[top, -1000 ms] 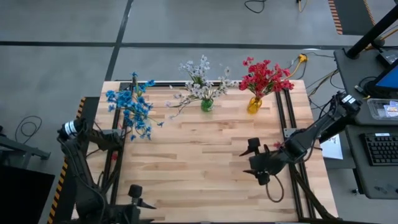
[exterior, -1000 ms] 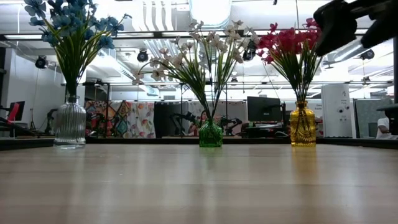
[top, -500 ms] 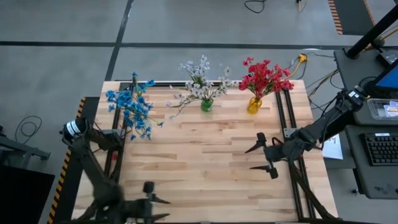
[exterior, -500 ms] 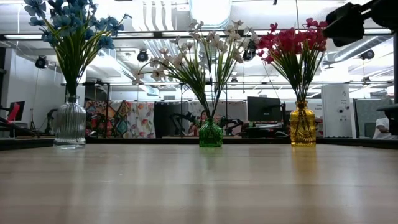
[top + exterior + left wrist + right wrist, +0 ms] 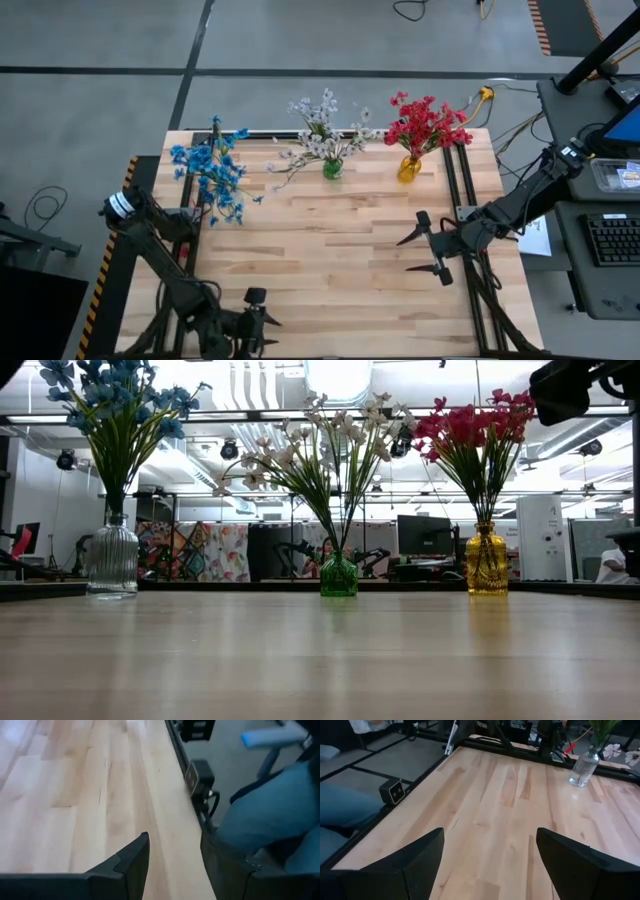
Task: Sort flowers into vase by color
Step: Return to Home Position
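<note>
High view: blue, white, red flowers (image 5: pixel 320 140) fill separate vases (image 5: pixel 333 169); left hand (image 5: pixel 265 320) and right hand (image 5: pixel 405 256) gape empty.

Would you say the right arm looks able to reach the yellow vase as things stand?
Probably yes: only bare table lies between the open right gripper and the yellow vase, though the red flowers spread above it.

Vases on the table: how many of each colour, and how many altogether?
Clear ribbed glass vase with blue flowers: 1
Green glass vase with white flowers: 1
Yellow glass vase with red flowers: 1
Total: 3 vases
</note>
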